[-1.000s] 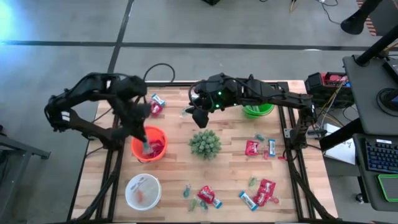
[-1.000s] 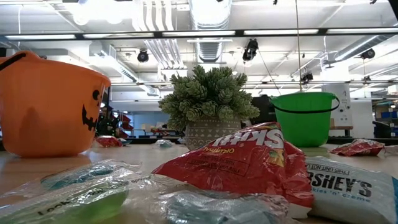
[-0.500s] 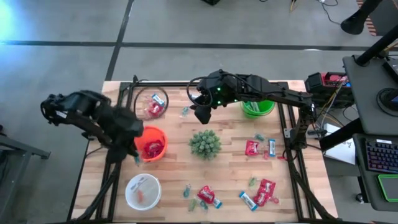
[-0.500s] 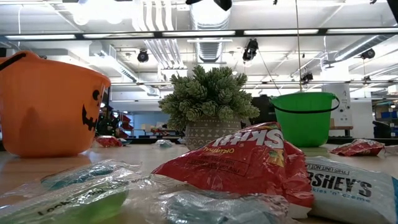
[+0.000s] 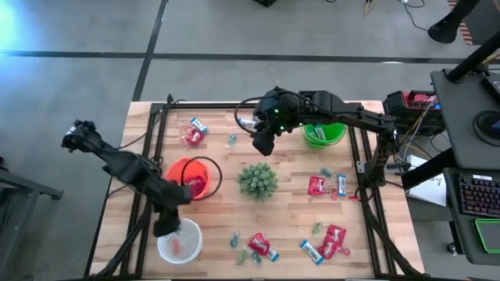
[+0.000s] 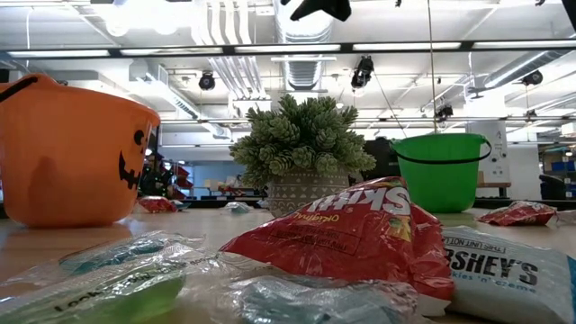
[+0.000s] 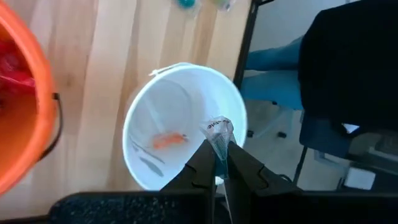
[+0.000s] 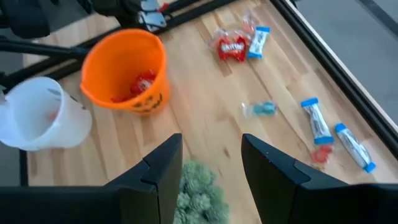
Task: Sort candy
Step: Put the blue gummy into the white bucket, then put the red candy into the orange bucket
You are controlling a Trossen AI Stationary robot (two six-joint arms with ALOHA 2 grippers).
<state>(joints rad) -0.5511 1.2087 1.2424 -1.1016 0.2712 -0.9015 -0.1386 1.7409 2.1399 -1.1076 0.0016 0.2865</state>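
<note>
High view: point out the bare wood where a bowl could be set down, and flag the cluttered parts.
Free: the strip between the orange bucket and the plant, and the wood between the plant and the green bucket. Crowded: candy litters the front edge around the red packets and right of the plant.

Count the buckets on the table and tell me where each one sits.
3. The orange bucket is left of the plant, the white bucket sits near the front-left corner, and the green bucket stands at the back right.
</note>
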